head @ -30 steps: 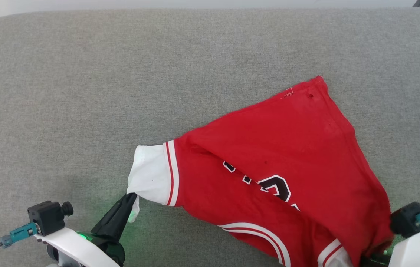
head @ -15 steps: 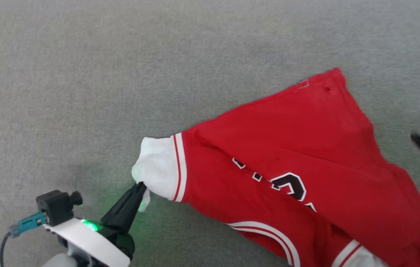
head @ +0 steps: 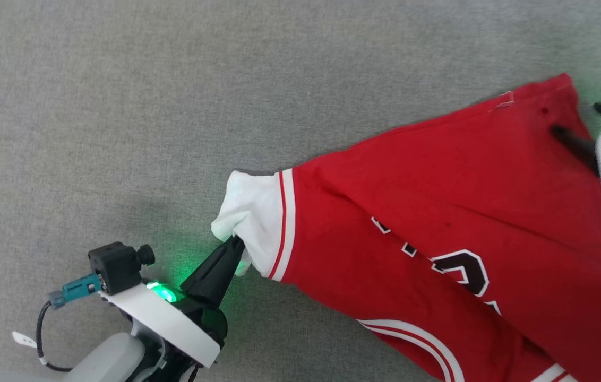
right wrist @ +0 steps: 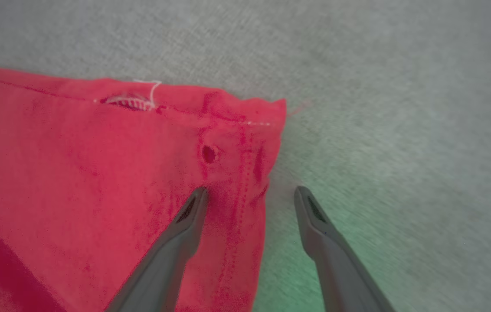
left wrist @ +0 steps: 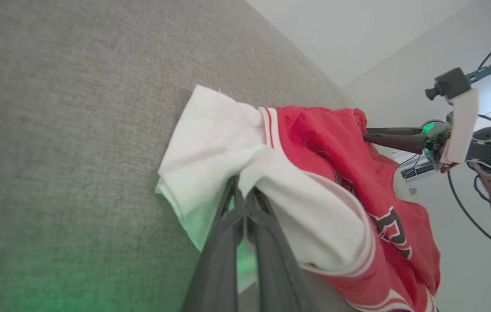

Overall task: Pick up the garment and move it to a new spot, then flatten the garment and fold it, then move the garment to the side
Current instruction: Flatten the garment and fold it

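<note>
At sleeve [head: 252,212] | left hand [head: 235,245] clamps garment [head: 438,185] | right wrist view: right hand [right wrist: 250,193] agape, perhaps straddling hem [right wrist: 254,164]

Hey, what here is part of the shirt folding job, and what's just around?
Job: red jersey T-shirt; left gripper, shut on its white sleeve; right gripper, open astride its side edge.
Just around: grey fabric surface; pale wall.

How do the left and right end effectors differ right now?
The dark, two-fingered left end effector is shut on the white sleeve of the red jersey-style T-shirt; the matching right end effector is open and holds nothing. The left one pinches bunched cloth, while the right one straddles the red hem corner, half over the grey fabric surface. Both are at the shirt's edges.
</note>
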### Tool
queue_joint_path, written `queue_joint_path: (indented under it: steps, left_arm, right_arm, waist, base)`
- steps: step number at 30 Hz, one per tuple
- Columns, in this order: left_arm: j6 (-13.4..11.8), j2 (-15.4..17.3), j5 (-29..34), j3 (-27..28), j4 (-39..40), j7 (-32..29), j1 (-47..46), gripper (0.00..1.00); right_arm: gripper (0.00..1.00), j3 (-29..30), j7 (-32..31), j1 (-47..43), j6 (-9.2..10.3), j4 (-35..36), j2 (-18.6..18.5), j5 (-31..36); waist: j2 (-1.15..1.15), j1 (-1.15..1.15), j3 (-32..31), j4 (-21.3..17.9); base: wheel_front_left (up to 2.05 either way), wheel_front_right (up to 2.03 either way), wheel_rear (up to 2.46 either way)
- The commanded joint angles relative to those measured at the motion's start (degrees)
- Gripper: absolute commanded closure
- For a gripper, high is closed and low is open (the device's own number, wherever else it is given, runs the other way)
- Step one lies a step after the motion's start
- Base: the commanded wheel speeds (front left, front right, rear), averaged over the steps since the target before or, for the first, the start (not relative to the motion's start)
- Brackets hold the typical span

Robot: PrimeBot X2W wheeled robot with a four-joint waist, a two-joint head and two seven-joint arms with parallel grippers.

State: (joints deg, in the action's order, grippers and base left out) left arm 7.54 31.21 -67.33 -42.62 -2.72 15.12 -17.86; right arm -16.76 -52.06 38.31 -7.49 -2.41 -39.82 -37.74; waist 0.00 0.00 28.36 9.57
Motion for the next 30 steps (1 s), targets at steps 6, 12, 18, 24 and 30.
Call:
queue_joint_path:
  steps: [6, 12, 18, 24, 30]
  left_arm:
    - [-0.14, -0.85, -0.25, -0.13, -0.82, 0.02, -1.56, 1.00]
    - [-0.11, -0.30, -1.02, -0.89, -1.98, 0.02, -2.50, 1.00]
    - [-0.11, 1.12, -3.72, 1.54, -1.17, 0.03, -5.60, 1.00]
    - [-0.11, 3.50, -9.19, 4.67, -0.95, 0.03, -12.84, 1.00]
    - [-0.11, 4.51, -11.92, 7.08, -6.30, -1.93, -25.11, 1.00]
  right_arm:
    - [0.00, -10.42, -1.26, 1.79, -0.06, -4.61, -0.94, -2.87]
    - [1.00, -14.57, 1.92, 3.98, -0.17, -7.22, -0.79, -5.43]
    - [1.00, -12.18, 10.39, 10.00, 0.00, -10.28, 1.71, -6.06]
    - [1.00, -4.95, 20.07, 16.42, 0.00, -17.84, 6.44, -5.70]
    - [1.00, 2.43, 27.80, 24.41, 0.00, -24.92, 10.71, -3.54]
  waist:
    - [0.00, 0.00, 1.49, 0.79]
    - [0.00, 0.00, 1.08, -0.21]
    - [0.00, 0.00, 0.16, -2.15]
    - [0.00, 0.00, -0.91, -4.14]
    - [0.00, 0.00, -0.37, -5.76]
  base:
    - [0.00, 0.00, 0.00]
    - [0.00, 0.00, 0.00]
    - [0.00, 0.00, 0.00]
    - [0.00, 0.00, 0.00]
    - [0.00, 0.00, 0.00]
